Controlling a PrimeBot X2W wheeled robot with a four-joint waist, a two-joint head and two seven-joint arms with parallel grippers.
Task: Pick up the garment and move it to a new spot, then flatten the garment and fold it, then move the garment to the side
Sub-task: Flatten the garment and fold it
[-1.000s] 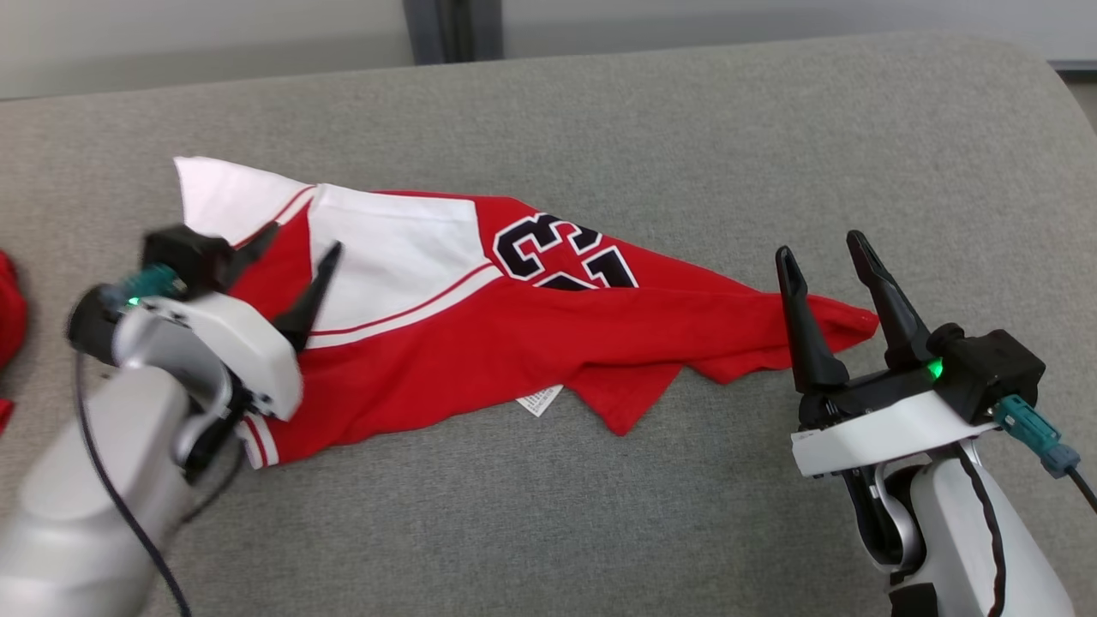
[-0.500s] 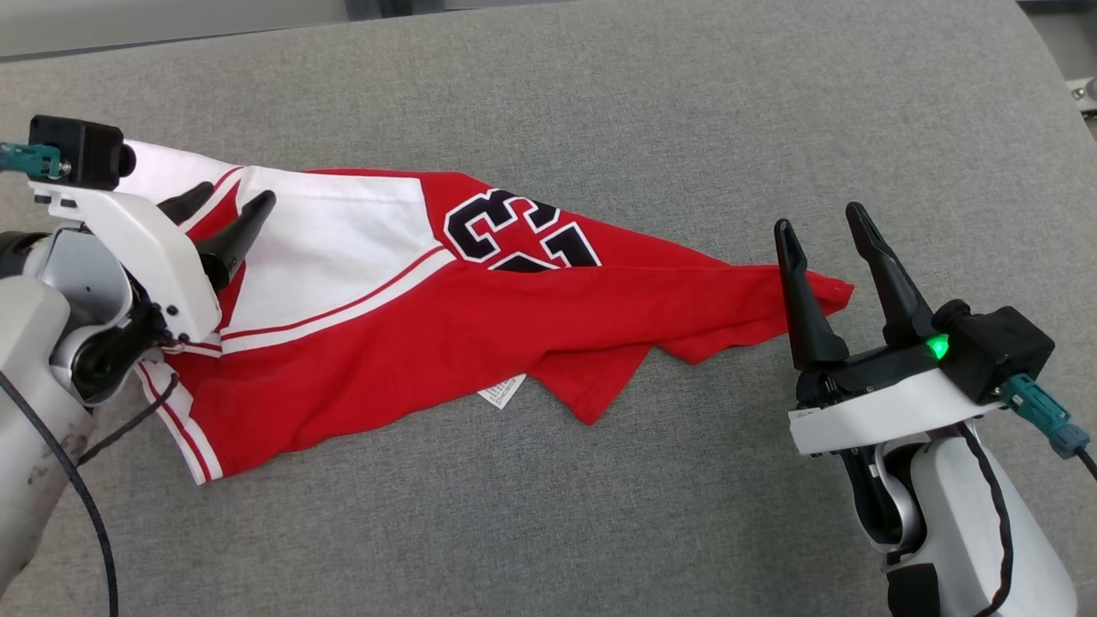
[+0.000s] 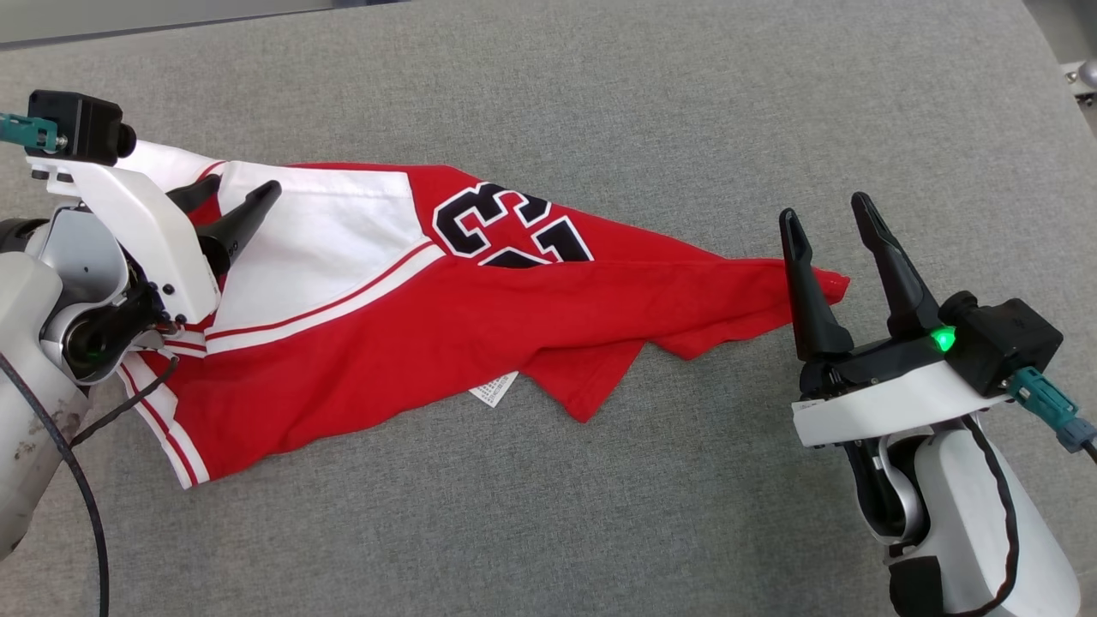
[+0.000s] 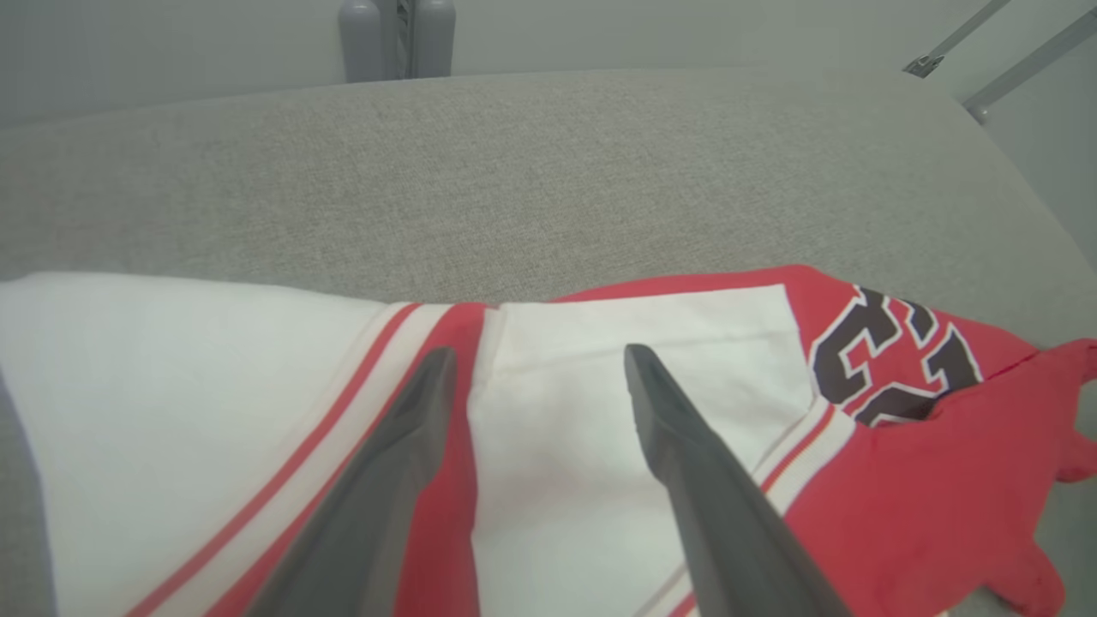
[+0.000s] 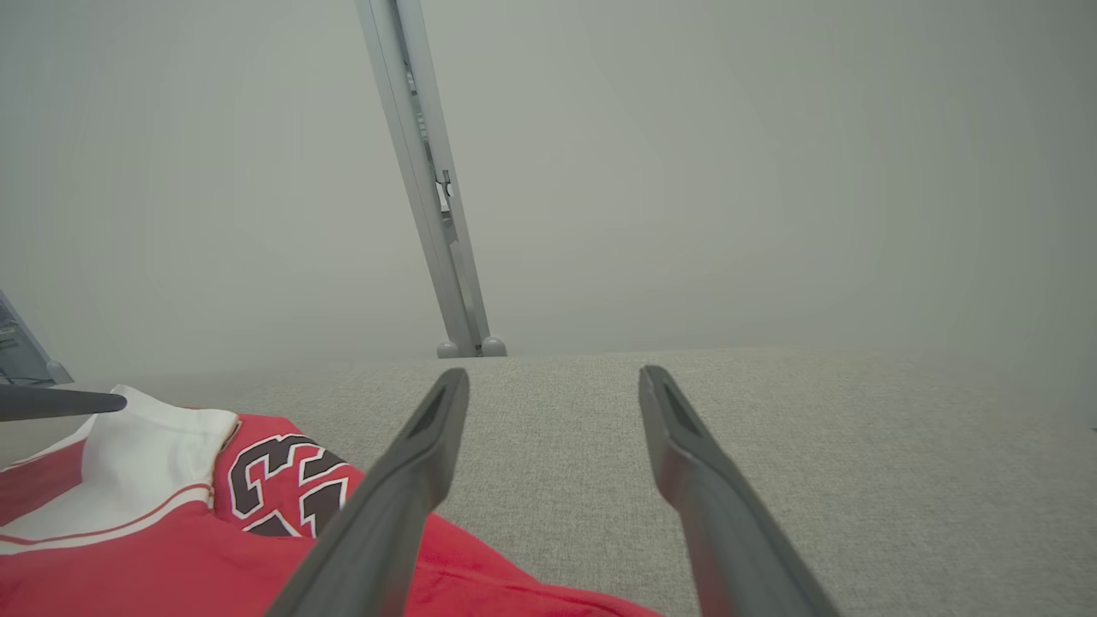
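A red and white jersey [image 3: 446, 317] with black numbers lies rumpled and spread sideways on the grey cushion. My left gripper [image 3: 244, 184] stands open at its left end, fingers just above the white sleeve panel and the red stripe, holding nothing. In the left wrist view the garment [image 4: 600, 368] lies under the open left gripper [image 4: 538, 351]. My right gripper [image 3: 823, 207] is open beside the jersey's red right tip, with one finger overlapping that tip. In the right wrist view the right gripper [image 5: 555, 373] points past the garment [image 5: 171, 531], which lies at the lower left.
A grey upholstered surface [image 3: 600, 514] carries everything; its rounded right edge [image 3: 1050, 51] is near the top right. A white label [image 3: 493, 390] pokes out under the jersey's front hem. A metal post [image 5: 428, 171] stands behind the far edge.
The head camera has shifted. My left arm has swung back and left, and its open fingers now sit over the white sleeve end. The right gripper has barely moved.
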